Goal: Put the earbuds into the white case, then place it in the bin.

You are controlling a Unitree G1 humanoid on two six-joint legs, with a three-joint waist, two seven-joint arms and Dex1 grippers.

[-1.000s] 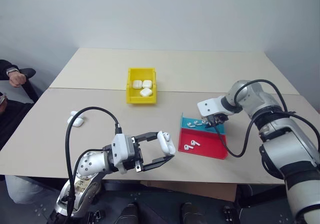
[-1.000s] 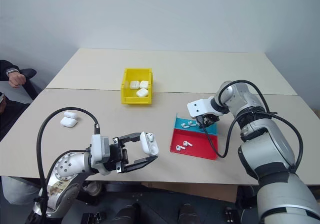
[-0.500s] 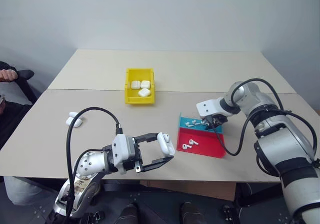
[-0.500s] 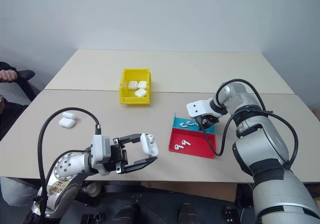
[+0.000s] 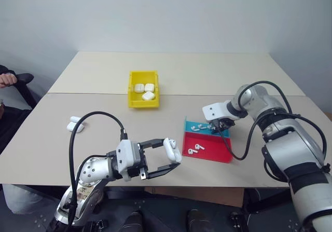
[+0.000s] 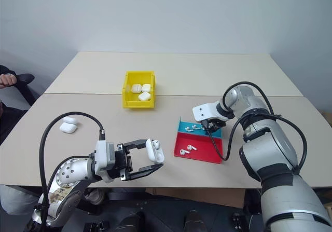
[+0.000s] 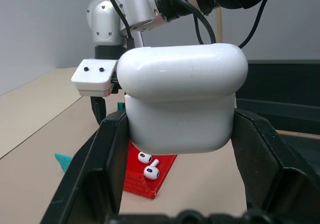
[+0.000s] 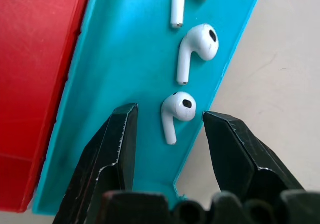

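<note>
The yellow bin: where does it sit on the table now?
The yellow bin sits mid-table, left of the red and blue tray, holding three white cases.

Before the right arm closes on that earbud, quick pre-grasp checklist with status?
1. Right gripper jaws open: ok.
2. Jaws straddle one earbud on the blue tray section: ok.
3. Next earbud outside the jaws: ok.
4. Jaws touching the earbud: not yet, gaps on both sides.
5. Left gripper holds the white case above the table: ok.
6. Case lid open to receive: ok, it is flipped open.
</note>
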